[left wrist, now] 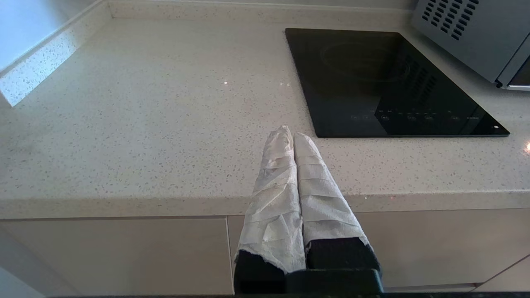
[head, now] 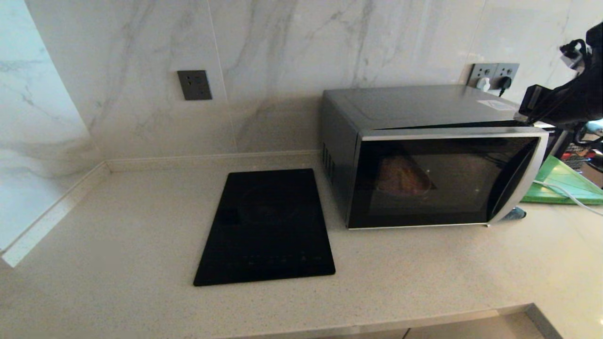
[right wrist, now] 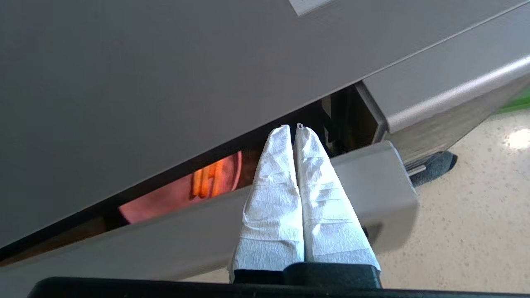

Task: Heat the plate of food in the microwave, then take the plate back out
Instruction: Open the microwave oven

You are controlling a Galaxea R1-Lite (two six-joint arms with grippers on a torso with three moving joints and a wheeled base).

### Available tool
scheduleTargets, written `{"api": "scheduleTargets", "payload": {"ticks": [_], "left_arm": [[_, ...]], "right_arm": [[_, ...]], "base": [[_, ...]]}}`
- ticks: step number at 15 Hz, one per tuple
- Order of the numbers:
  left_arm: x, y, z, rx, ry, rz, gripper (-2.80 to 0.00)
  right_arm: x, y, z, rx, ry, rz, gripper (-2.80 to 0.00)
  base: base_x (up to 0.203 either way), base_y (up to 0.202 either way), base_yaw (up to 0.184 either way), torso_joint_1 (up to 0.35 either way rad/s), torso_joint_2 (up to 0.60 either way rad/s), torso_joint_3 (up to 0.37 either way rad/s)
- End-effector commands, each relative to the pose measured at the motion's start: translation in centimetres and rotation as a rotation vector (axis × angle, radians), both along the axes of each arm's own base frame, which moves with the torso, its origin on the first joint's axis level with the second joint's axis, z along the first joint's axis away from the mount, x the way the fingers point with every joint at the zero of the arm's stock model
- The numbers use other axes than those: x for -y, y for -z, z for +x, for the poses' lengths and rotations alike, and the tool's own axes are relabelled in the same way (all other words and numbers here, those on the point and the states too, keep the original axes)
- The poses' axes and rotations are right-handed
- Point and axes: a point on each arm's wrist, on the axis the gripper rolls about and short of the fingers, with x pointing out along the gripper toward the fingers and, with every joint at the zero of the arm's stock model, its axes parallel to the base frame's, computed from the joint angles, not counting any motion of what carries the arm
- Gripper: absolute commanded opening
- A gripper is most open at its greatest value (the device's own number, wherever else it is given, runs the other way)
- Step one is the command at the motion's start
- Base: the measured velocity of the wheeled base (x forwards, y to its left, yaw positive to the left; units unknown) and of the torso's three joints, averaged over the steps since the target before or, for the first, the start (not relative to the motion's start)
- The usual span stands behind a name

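The silver-grey microwave (head: 414, 106) stands at the back right of the counter, and its black glass door (head: 438, 181) is ajar by a narrow gap on the handle side. Through that gap the plate of food (right wrist: 165, 198) shows inside, lit pinkish, with orange fries (right wrist: 207, 182) on it. It shows dimly through the glass too (head: 405, 176). My right gripper (right wrist: 293, 126) is shut with nothing between its white-wrapped fingers, and its tips sit in the gap behind the door's top edge (right wrist: 372, 165). My left gripper (left wrist: 290, 133) is shut and empty, held back in front of the counter.
A flat black cooktop (head: 266, 226) lies left of the microwave. A green cutting board (head: 563, 181) and a white cable (head: 560, 190) are to its right. Wall sockets (head: 194, 84) (head: 494, 75) sit behind. The counter's front edge (head: 377, 325) runs close below.
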Motion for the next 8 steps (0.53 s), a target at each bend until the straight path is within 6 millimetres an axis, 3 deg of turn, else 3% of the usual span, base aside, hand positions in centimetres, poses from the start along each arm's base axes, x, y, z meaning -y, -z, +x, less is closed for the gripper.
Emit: {"api": "scheduleTargets", "payload": {"ticks": [1, 5, 8], "left_arm": [[0.0, 0.0, 0.0, -0.001, -0.001, -0.001, -2.80], [0.0, 0.0, 0.0, -0.001, -0.001, -0.001, -2.80], [0.0, 0.0, 0.0, 0.000, -0.001, -0.001, -2.80]], "right_arm": [[0.2, 1.3, 1.0, -0.035, 0.011, 0.003, -2.80], [0.4, 1.1, 0.7, -0.038, 0.024, 0.000, -2.80], [0.1, 0.1, -1.2, -0.073, 0.029, -0.004, -2.80]], "base": [[0.000, 0.000, 0.000, 0.000, 0.00, 0.000], [0.000, 0.000, 0.000, 0.000, 0.00, 0.000], [0.000, 0.000, 0.000, 0.000, 0.00, 0.000]]}}
